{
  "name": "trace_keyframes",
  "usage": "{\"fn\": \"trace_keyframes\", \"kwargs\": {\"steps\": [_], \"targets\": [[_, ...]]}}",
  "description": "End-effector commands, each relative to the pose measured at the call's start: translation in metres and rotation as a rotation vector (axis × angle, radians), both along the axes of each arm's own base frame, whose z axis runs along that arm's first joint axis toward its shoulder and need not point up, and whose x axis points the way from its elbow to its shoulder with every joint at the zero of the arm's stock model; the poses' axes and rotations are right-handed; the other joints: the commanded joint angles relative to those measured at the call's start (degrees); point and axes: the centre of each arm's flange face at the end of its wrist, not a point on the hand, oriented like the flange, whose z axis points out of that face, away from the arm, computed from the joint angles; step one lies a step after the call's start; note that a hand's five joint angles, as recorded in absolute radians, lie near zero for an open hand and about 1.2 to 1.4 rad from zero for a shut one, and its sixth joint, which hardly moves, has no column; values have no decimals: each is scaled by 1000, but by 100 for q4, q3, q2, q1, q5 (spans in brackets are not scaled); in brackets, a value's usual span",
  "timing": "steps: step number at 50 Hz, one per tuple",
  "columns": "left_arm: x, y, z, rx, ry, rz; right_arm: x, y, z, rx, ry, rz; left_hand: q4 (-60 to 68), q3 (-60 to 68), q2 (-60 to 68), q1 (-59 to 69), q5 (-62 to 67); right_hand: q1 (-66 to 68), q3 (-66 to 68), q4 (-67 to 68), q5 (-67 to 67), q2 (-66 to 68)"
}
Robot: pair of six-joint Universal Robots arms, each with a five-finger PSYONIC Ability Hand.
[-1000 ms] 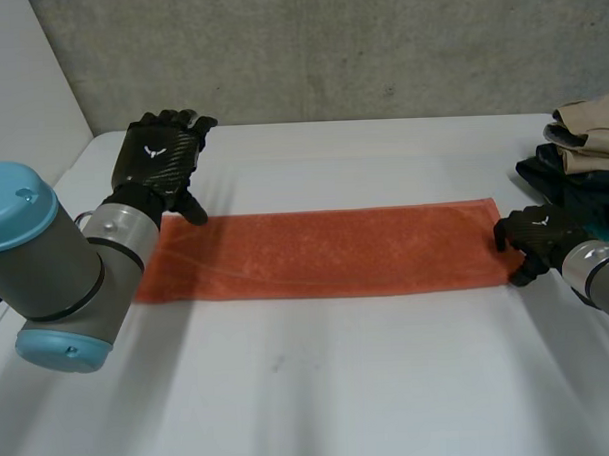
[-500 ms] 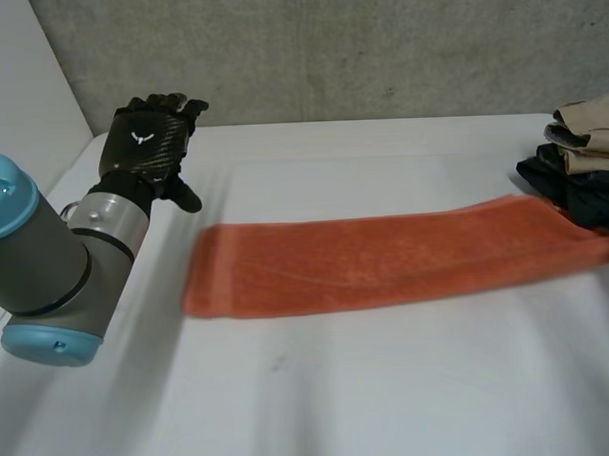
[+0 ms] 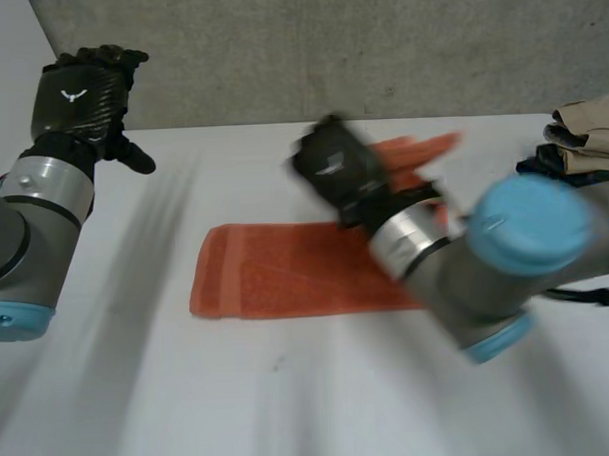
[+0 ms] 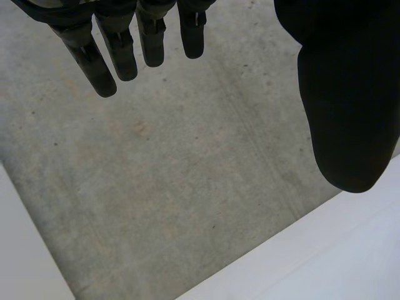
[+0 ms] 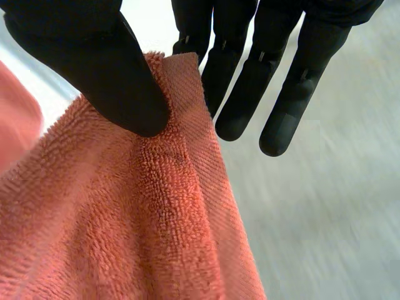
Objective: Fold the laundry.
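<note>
orange towel on the table, one end lifted
right hand pinches that end between thumb and fingers above the towel's middle; left hand raised apart, fingers straight, holding nothing.

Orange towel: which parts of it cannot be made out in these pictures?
- Head view: the right arm covers the right part of the orange towel.
- Head view: the raised end behind the right hand is blurred.
- Right wrist view: the towel runs past the picture's edge, so its far end is cut off.
</note>
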Motion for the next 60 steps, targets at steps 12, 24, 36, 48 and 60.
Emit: {"fn": "trace_keyframes", "kwargs": {"steps": [12,24,36,48,60], "targets": [[11,-8,-9,41,1,18,61,39,-71,-7,247,57,-123,-179,-155,-35,-257,-5348,-5778,-5833,-5746,-5724],[-19,-4,-4,19,7,-65,-6,-12,-11,502,-139,-115,-123,-179,-155,-35,-257,-5348,-5778,-5833,-5746,-5724],[-102,15,-77,214,-98,-266,-69,-33,-41,740,-65,-333,-123,-179,-155,-35,-257,-5348,-5778,-5833,-5746,-5724],[-117,-3,-135,319,-396,-173,-85,-26,-57,690,13,-360,-123,-179,-155,-35,-257,-5348,-5778,-5833,-5746,-5724],[-109,-19,-161,431,-558,-95,-78,-16,-71,634,59,-346,-123,-179,-155,-35,-257,-5348,-5778,-5833,-5746,-5724]]}}
